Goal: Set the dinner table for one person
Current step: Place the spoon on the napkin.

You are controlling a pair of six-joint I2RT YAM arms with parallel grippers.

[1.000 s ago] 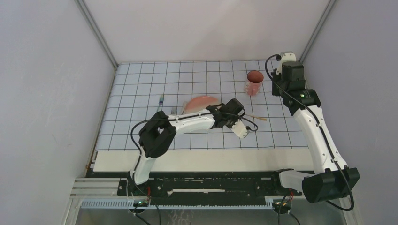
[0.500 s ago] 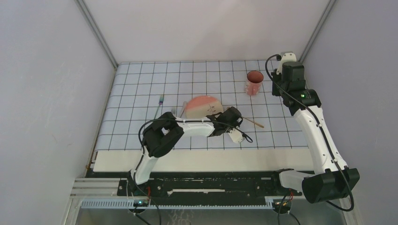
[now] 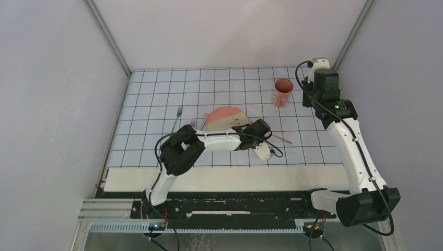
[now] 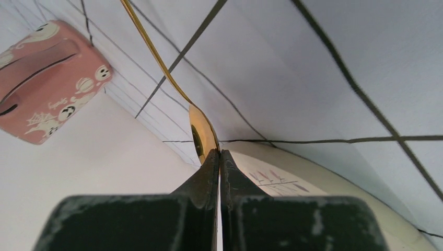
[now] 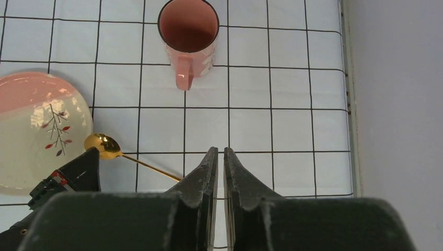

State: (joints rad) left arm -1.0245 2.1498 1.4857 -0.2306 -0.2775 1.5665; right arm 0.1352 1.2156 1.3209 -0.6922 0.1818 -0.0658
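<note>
Since a second ago, on the left: wrist drawn a little back and toward the near edge of the cloth (image 3: 156, 94), forearm lower across it. Uncovers more of the plate (image 3: 223, 116), mostly hidden then. Spoon (image 3: 283, 138) shifted as well: nearer the near edge and slightly leftward. Against half a second ago, hardly any change. On the right, none at all.

Left arm now: rises from its base to a sharply bent elbow, then runs rightward, low over the cloth just on the near side of the plate. Ends in the left gripper (image 4: 219, 153) at the spoon's bowl. Fingers (image 4: 206, 175) pressed together, the edge of the spoon's bowl between them. Tips right at the bowl's rim. In the left wrist view, handle running away up and left, with the mug (image 4: 47, 83) off to the left.

Right arm: stands tall along the cloth's right edge, wrist bent over beside the mug and looking down on mug, spoon and plate. Right gripper (image 5: 218, 151) with fingers all but together, only a thin slit between them, nothing in it. Hangs over bare cloth, well apart from the mug.

Surface (image 3: 235, 179): cream-white, under everything, mostly covered by the cloth. Bare only in a strip along the near edge, between cloth and arm bases.
</note>
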